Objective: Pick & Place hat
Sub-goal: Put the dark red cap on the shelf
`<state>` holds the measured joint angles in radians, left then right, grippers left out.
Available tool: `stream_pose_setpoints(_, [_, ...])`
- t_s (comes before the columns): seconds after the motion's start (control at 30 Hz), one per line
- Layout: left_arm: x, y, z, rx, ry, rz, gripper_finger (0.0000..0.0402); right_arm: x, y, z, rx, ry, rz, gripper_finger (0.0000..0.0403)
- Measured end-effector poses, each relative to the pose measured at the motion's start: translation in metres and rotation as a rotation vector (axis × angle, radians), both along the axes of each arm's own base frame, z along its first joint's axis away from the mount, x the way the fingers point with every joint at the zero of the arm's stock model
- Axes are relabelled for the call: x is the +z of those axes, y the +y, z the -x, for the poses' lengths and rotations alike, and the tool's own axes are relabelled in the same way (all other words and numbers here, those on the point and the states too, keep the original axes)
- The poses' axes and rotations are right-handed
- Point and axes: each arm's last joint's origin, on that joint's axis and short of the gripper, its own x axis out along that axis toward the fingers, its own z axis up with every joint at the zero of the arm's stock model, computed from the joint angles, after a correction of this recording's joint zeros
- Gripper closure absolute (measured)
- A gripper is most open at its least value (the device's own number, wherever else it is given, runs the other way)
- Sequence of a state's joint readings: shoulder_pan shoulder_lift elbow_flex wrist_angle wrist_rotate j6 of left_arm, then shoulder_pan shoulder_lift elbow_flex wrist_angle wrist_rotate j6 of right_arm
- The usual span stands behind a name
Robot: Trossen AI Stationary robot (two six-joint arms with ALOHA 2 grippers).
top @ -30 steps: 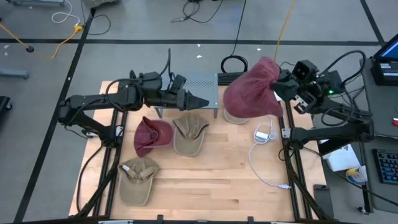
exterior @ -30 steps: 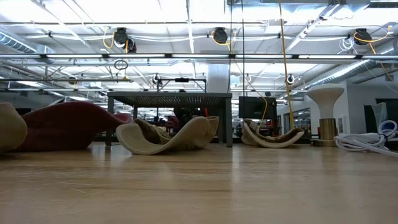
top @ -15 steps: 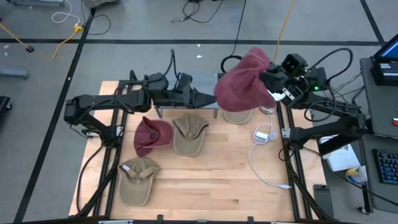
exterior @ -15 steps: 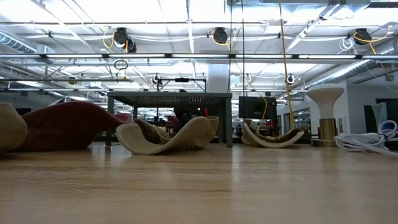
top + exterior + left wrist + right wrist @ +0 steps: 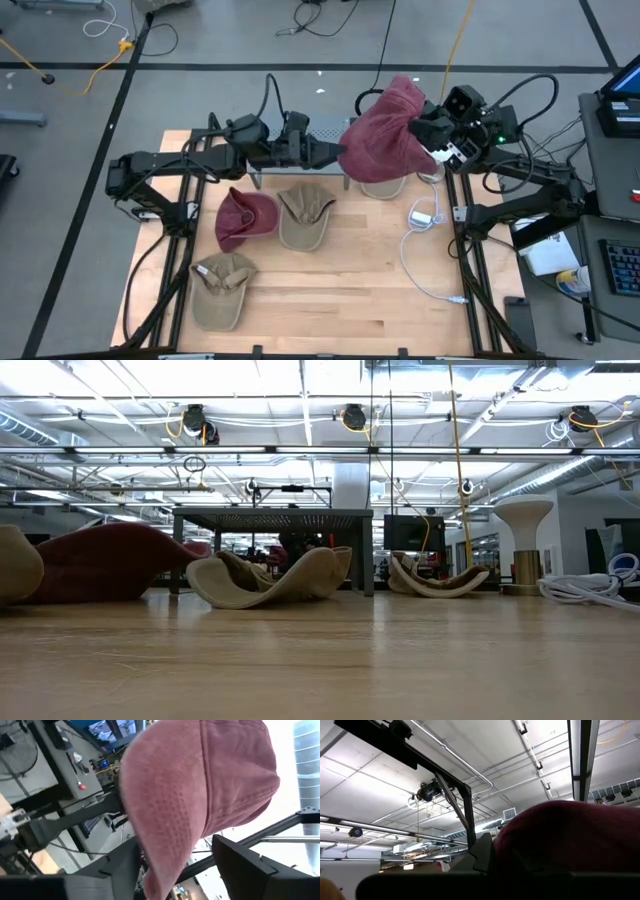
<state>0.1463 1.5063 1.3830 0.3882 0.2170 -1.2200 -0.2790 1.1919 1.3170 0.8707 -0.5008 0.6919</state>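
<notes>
A maroon hat [image 5: 385, 135] is held high above the table's far right part by my right gripper [image 5: 428, 135], which is shut on it. My left gripper [image 5: 336, 153] reaches in level from the left. It is open, and the hat's hanging edge [image 5: 160, 870] lies between its two fingers [image 5: 240, 865]. A second maroon hat [image 5: 245, 217] and two tan hats [image 5: 305, 215] [image 5: 222, 288] lie on the table. In the low view neither gripper shows. My right gripper holds the maroon hat by its right side [image 5: 416, 128], coming from the table's right. The cloth [image 5: 570, 840] covers the fingers, so the kind of hold is hidden. The hat hangs toward the left, clear of the table. My left gripper's fingers stand on either side of the hat's lower edge [image 5: 155, 880]; whether they touch it, I cannot tell.
A grey metal rack [image 5: 325, 133] stands at the far middle, under my left arm. Another tan hat [image 5: 380, 186] lies below the lifted one. A white cable [image 5: 425, 240] runs along the right side. A white mushroom-shaped stand [image 5: 524, 535] shows in the low view.
My right gripper has carried the maroon hat toward the table's left and a little toward the far edge; the hat stays lifted clear. My left gripper has moved right, toward the hat, until the hat's edge lies between its fingers.
</notes>
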Motion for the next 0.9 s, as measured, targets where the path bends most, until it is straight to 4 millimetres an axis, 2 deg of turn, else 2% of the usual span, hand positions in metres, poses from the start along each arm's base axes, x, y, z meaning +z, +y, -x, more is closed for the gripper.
stream_pose_setpoints(0.27, [-0.002,0.001,-0.001,-0.012,0.019,0.042,0.0285,-0.001,0.000,-0.001,0.013,0.023,-0.010,0.0370])
stream_pose_setpoints(0.5, [0.001,0.005,0.002,-0.090,0.005,0.010,0.0386,-0.008,-0.002,-0.008,0.077,0.158,-0.076,0.0358])
stream_pose_setpoints(0.67, [0.002,0.013,0.006,-0.129,0.016,-0.013,0.0388,-0.012,-0.002,-0.009,0.078,0.248,-0.108,0.0322])
stream_pose_setpoints(0.8, [0.004,0.021,0.013,-0.179,0.026,-0.027,0.0394,-0.013,0.000,-0.001,0.046,0.309,-0.103,0.0266])
stream_pose_setpoints(0.9, [0.008,0.026,0.019,-0.238,0.017,-0.054,0.0394,-0.011,0.004,0.012,-0.003,0.336,-0.063,0.0224])
